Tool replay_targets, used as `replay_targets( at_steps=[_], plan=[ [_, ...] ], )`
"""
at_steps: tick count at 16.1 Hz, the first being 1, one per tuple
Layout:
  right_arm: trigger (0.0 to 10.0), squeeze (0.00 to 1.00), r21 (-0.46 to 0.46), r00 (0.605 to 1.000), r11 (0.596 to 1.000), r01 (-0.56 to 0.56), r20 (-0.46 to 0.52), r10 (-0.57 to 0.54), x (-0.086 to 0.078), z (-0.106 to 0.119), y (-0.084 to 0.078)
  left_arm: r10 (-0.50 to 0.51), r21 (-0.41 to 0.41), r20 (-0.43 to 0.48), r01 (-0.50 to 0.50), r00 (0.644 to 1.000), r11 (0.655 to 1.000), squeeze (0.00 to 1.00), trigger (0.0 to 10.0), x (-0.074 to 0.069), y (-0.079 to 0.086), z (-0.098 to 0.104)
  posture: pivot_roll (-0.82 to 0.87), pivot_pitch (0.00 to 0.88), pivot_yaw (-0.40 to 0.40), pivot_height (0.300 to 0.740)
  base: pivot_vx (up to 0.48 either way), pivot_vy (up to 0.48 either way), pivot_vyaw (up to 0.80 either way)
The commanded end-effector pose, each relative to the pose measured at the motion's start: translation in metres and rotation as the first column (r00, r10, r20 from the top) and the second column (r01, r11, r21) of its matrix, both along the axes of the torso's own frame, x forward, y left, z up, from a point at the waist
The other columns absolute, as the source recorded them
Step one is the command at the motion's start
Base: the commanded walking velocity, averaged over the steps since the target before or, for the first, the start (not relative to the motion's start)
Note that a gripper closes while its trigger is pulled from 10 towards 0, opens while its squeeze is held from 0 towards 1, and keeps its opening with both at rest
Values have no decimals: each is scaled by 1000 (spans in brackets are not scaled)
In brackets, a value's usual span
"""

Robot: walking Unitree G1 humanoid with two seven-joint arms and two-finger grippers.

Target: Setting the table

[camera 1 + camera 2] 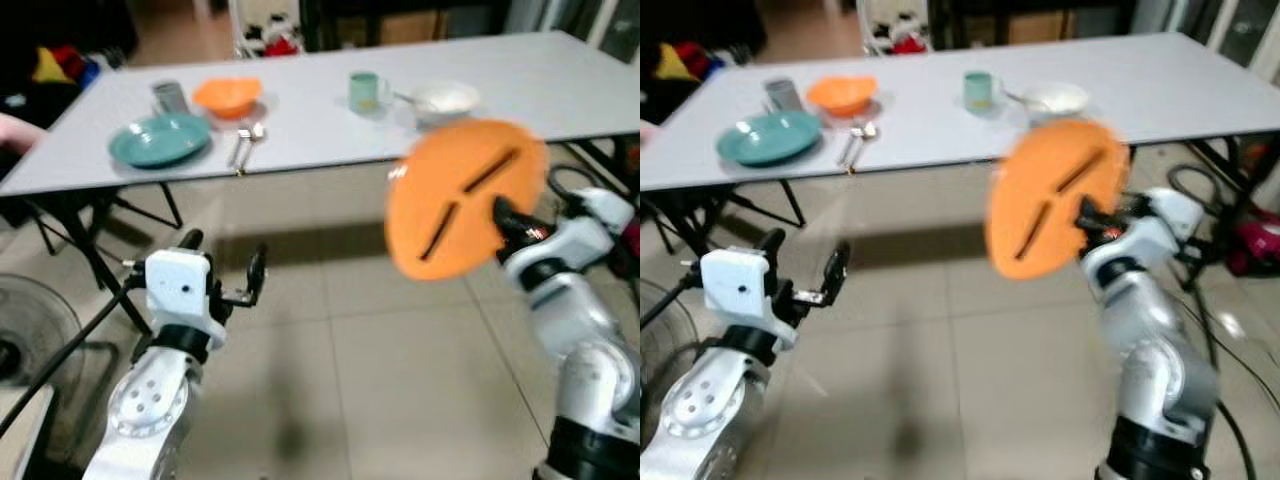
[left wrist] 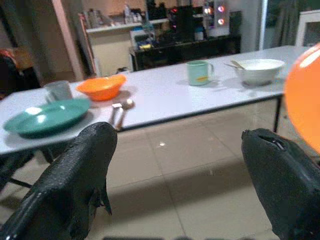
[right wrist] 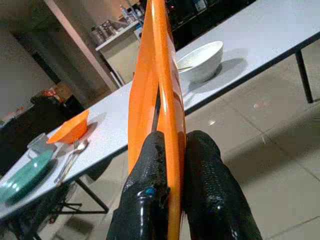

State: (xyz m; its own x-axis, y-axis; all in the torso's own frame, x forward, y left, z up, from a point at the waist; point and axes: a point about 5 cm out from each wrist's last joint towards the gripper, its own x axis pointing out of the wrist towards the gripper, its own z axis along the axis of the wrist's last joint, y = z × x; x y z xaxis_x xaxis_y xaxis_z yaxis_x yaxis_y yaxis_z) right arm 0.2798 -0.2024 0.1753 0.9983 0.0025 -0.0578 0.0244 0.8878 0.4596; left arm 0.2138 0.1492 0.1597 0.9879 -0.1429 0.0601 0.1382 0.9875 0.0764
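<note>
Right gripper (image 3: 170, 165): raised on the right, short of the table's near edge; fingers (image 3: 145, 195) pinching the rim of the orange plate (image 1: 462, 195), one on each face.
Orange plate: held in the air, on edge, tilted, its broad face toward the head camera; outline blurred; covers part of the table's near edge behind it; two dark streaks on its face, nature unclear.
Left gripper (image 1: 222, 268): raised on the left, over the floor, short of the table; fingers (image 2: 75, 185) spread wide apart, nothing between them.
Table (image 1: 560, 70): long, white, running left to right on the far side; right end cut off by the frame.
Green plate (image 1: 160, 140): near left part of the table, flat.
Orange bowl (image 1: 228, 96): just behind and right of the green plate.
Grey cup (image 1: 170, 96): just left of the orange bowl, soft in focus.
Cutlery (image 1: 245, 140): just right of the green plate, close to the near edge; number of pieces hard to tell.
Green mug (image 1: 365, 92): middle of the table, upright.
White bowl (image 1: 445, 98): just right of the mug, a utensil handle sticking out toward the mug.
Floor (image 1: 330, 330): pale tiles.
Fan (image 1: 25, 330): on the floor at far left, partly cut off.
</note>
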Motion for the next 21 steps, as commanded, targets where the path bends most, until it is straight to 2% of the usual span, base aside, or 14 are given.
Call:
replay_targets(
  at_steps=[1, 3, 7, 9, 17, 21],
  plan=[
    [10000, 0, 49, 994, 994, -95, 51, 92, 6, 14, 18, 15, 15, -13, -15, 1000, 1000, 1000, 10000, 3, 5, -1, -112, 0, 60, 740, 401, 0, 0],
    [10000, 0, 74, 993, 991, -116, 28, 114, 8, 14, 21, 18, 14, -16, -18, 1000, 1000, 1000, 10000, 2, 5, -2, -110, 0, 52, 740, 411, 0, 0],
    [10000, 0, 66, 985, 983, -170, -31, 172, 9, 13, 27, 8, 18, -22, -8, 1000, 1000, 1000, 10000, 2, 0, -5, -104, 0, 39, 740, 418, 0, 0],
    [10000, 0, 101, 976, 976, -195, -80, 203, 9, 9, 29, -23, 29, -28, 24, 999, 999, 1000, 10000, 2, -4, -6, -102, 0, 40, 740, 418, 0, 0],
    [10000, 0, 205, 950, 941, -268, -107, 294, 5, 7, 38, -70, 46, -31, 71, 997, 996, 1000, 10000, 3, -9, -6, -102, 0, 52, 740, 420, 0, 0],
    [10000, 0, 224, 943, 936, -273, -129, 306, 4, 4, 38, -88, 45, -30, 89, 996, 995, 1000, 10000, 4, -12, -6, -105, 0, 54, 740, 420, 0, -683]
  ],
)
